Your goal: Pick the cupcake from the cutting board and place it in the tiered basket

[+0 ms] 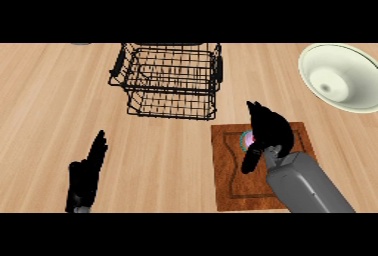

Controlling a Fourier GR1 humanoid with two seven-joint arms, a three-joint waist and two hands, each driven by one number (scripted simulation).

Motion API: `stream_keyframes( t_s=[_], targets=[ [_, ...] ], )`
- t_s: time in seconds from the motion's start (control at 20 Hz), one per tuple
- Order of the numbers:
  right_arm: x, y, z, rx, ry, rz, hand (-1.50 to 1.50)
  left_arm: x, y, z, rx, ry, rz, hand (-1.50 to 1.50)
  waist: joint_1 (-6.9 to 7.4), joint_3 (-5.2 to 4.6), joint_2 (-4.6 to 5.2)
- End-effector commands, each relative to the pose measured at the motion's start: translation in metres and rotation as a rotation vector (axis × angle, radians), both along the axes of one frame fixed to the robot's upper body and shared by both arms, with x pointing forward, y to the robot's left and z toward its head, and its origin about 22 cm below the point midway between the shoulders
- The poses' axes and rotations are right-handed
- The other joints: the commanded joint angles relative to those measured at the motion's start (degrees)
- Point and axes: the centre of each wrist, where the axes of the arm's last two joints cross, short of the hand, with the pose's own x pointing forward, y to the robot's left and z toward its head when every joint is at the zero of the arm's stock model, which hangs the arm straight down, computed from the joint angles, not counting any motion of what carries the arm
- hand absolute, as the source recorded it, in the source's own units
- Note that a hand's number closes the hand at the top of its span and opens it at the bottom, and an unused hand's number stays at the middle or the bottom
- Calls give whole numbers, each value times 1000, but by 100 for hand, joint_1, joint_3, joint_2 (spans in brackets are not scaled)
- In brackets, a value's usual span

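Right hand (267, 131) curled over the pink-edged cupcake (247, 139) on the grooved wooden cutting board (227, 170). Wire tiered basket (171, 80) near counter's far edge. Left hand (86, 176) flat, fingers straight.

The cupcake (247, 139) sits on the brown cutting board (230, 170), near its far edge, mostly hidden; only a pink and blue bit shows. The black wire tiered basket (171, 80) stands upright near the counter's far edge.

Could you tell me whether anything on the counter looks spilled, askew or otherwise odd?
Nothing stands out. The tiered basket stands upright, the cutting board lies flat, and the right robot hand covers most of the cupcake.
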Motion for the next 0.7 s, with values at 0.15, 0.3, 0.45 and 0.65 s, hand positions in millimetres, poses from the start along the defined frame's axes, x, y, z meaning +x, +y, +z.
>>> stream_keyframes(
  t_s=[0.15,0.3,0.45,0.65],
  targets=[
    [7,-7,0,-58,117,-52,-150,-8,3,-1,6,4,2,0,-2,0,-4],
    [8,-21,-12,-35,137,-67,-150,-7,-7,5,4,-3,4,0,-11,1,-6],
    [2,-17,-24,-25,147,-68,-150,-11,-3,-6,17,3,3,0,-13,0,-4],
    [13,-20,-35,-22,154,-64,-150,-9,-7,-12,5,-3,12,0,-5,0,-1]
  ],
)
